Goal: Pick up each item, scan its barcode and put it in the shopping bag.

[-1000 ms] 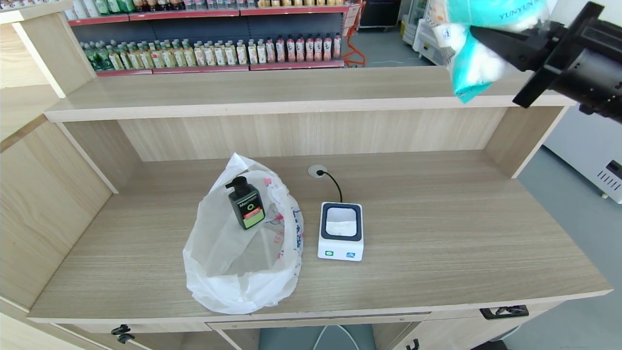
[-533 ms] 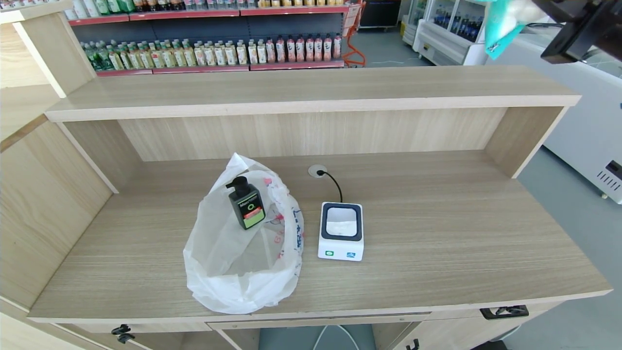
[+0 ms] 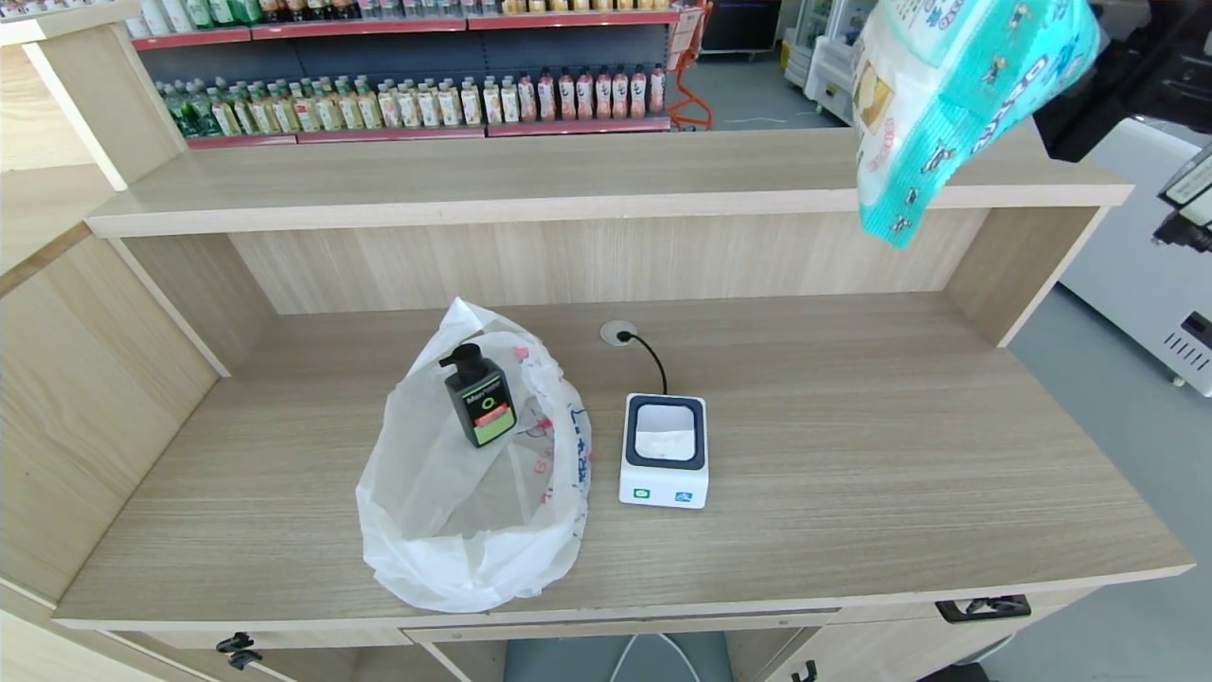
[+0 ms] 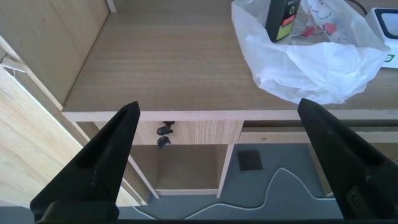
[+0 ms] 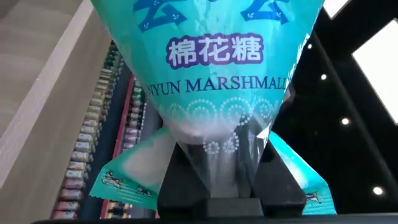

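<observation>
Hanging high over far-right corner of counter [image 3: 852, 455], marshmallow bag [image 3: 947, 104] was pinched in R gripper [image 5: 214, 168], L gripper [image 4: 217, 112] stood wide open below front edge, shopping bag [image 3: 445, 530] w/ pump bottle [image 3: 481, 403] sat beside scanner [image 3: 665, 455].

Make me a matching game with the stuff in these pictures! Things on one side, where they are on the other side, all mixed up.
Things:
1. teal packet
2. pump bottle
3. scanner
4. shopping bag

Places:
A. standing inside the shopping bag
B. lying open on the counter
C. held up high, off the counter
D. on the counter, beside the shopping bag

Pairs: 1-C, 2-A, 3-D, 4-B
</observation>
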You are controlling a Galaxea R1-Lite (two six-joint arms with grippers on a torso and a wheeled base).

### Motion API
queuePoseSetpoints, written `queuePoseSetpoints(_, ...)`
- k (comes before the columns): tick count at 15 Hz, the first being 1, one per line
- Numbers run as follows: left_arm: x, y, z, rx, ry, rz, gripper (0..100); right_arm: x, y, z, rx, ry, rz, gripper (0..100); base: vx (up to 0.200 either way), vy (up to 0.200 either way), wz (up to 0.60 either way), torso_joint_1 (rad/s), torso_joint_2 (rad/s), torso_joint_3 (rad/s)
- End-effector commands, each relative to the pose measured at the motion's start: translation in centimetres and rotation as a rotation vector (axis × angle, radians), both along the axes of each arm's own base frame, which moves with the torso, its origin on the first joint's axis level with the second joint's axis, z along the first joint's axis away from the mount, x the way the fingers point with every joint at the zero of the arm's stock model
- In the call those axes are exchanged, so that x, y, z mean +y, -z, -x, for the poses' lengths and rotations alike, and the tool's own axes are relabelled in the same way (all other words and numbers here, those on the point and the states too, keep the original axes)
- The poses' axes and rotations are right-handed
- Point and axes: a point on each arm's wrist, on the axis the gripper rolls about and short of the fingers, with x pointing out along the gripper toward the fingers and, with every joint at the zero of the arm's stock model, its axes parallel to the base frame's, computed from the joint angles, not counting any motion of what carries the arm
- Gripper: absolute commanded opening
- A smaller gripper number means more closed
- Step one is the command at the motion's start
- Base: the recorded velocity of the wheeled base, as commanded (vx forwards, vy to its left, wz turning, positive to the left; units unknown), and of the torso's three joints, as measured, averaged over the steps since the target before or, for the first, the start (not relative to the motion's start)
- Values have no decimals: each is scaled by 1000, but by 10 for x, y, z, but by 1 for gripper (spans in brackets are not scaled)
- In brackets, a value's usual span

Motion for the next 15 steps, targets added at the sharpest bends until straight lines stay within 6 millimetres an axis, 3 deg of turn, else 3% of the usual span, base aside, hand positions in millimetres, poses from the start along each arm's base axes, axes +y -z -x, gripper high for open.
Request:
queuePoseSetpoints(1,0,0,0,2,-1,0,100,17,4,-2,-2,-59,8,0,0,0,0,0,0,0)
queuePoseSetpoints(7,0,0,0,2,-1,0,100,46,13,3,168,-149,62,0,0,0,-600,4,5,2)
queuePoseSetpoints(11,0,0,0,2,-1,0,100,52,31,9,506,-175,125,0,0,0,0,0,0,0)
queuePoseSetpoints(13,0,0,0,0,-1,0,100,54,33,9,580,-185,133,0,0,0,0,0,0,0)
queuePoseSetpoints(15,0,0,0,2,-1,0,100,53,19,11,770,-186,102,0,0,0,0,0,0,0)
